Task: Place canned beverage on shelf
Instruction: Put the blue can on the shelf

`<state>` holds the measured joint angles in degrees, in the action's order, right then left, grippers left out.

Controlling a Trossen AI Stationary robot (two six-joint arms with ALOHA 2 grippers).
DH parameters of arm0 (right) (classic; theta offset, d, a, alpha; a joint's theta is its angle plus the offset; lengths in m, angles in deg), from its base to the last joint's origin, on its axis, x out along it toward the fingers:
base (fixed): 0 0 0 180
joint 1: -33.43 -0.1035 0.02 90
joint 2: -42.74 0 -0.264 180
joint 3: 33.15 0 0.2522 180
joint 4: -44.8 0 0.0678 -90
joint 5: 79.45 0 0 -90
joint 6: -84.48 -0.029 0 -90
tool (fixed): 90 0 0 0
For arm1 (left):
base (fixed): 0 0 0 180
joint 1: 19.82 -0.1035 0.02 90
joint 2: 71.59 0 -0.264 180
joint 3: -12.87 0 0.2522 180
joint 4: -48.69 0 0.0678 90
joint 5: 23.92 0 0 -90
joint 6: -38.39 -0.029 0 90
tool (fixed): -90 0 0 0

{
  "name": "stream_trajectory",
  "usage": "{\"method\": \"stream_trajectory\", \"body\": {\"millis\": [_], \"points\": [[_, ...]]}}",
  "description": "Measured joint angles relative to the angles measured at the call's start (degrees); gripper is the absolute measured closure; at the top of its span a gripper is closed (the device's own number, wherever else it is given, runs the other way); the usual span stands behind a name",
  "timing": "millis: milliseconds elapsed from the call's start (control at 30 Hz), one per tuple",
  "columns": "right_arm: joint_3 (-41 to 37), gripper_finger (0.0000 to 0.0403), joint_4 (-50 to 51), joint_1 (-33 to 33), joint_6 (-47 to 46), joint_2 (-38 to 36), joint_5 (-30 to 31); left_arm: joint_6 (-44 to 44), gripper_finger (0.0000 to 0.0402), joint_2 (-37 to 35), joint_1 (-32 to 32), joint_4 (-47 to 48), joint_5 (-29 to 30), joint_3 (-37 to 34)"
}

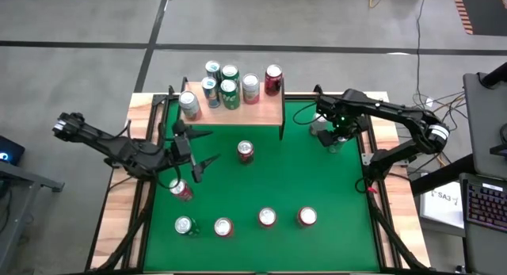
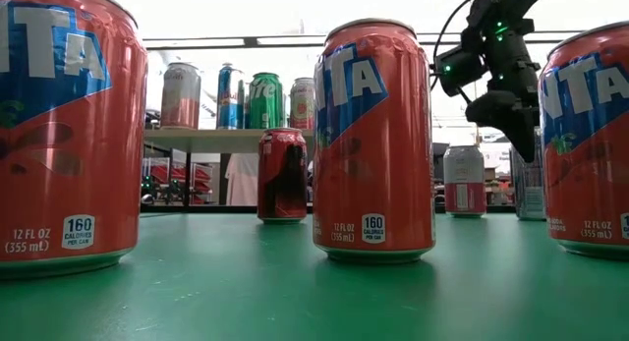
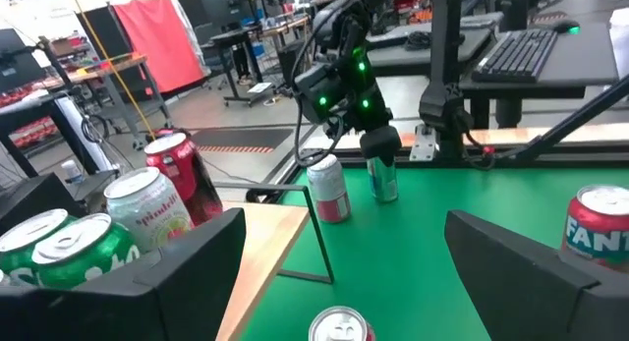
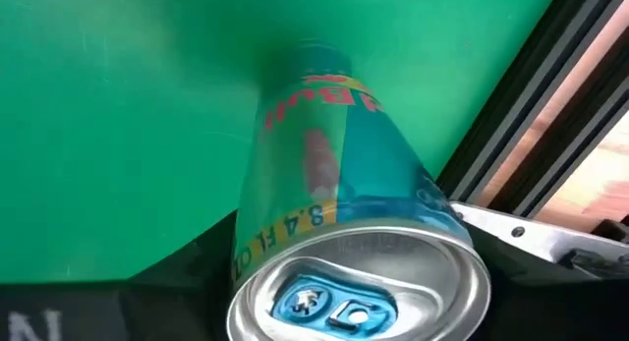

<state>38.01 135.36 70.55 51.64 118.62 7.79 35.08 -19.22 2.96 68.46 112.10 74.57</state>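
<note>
The shelf [image 1: 261,110], a light-wood board on thin black legs, stands at the table's far edge and carries several cans [image 1: 230,89]. A slim blue can [image 4: 324,184] stands upright on the green table near the far right edge, next to a white-and-red can [image 3: 329,189]. My right gripper [image 3: 381,149] points down over the blue can's top and is shut on it. My left gripper [image 1: 202,148] hovers open over the table's left part, in front of the shelf, with nothing between its fingers [image 3: 187,257]. My right gripper pinches the slim blue can's upper end, just below the rim [image 4: 248,262], between its two fingers, one on each side. The fingers come from above, pointing down. The can is upright, its base [image 3: 385,196] on the green table.
A dark red can [image 1: 245,151] stands in front of the shelf; another can [image 1: 181,189] sits under my left arm. Several cans [image 1: 267,218] line the near edge. A black frame rail [image 4: 550,115] runs close beside the blue can. Open green surface lies mid-table.
</note>
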Motion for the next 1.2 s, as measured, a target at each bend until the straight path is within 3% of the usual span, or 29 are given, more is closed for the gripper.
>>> {"method": "stream_trajectory", "body": {"millis": [300,500,667,800,1000,1200], "points": [[3.9,0.0184,2.0,-1.8,0.2,-3.1,-0.1,1.8,0.0068,1.3,0.0,0.0,0.0,0.0],[11.4,0.0184,1.4,-7.9,-2.5,-7.7,0.0,4.4,0.0068,2.1,0.0,-0.2,-0.1,0.0],[15.8,0.0184,-4.8,-18.3,-2.3,-11.4,3.6,5.9,0.0068,5.7,0.0,-1.8,-3.0,0.0],[17.2,0.0184,-11.7,-29.5,0.0,-12.5,11.2,4.9,0.0068,9.9,0.0,-5.4,-6.6,0.0],[17.3,0.0184,-24.9,-45.1,13.9,-10.3,20.5,0.1,0.0068,15.5,0.0,-13.9,-9.7,0.0],[17.3,0.0184,-38.2,-53.7,26.8,-4.5,21.9,-2.4,0.0068,19.2,0.1,-17.4,-11.0,0.0]]}}
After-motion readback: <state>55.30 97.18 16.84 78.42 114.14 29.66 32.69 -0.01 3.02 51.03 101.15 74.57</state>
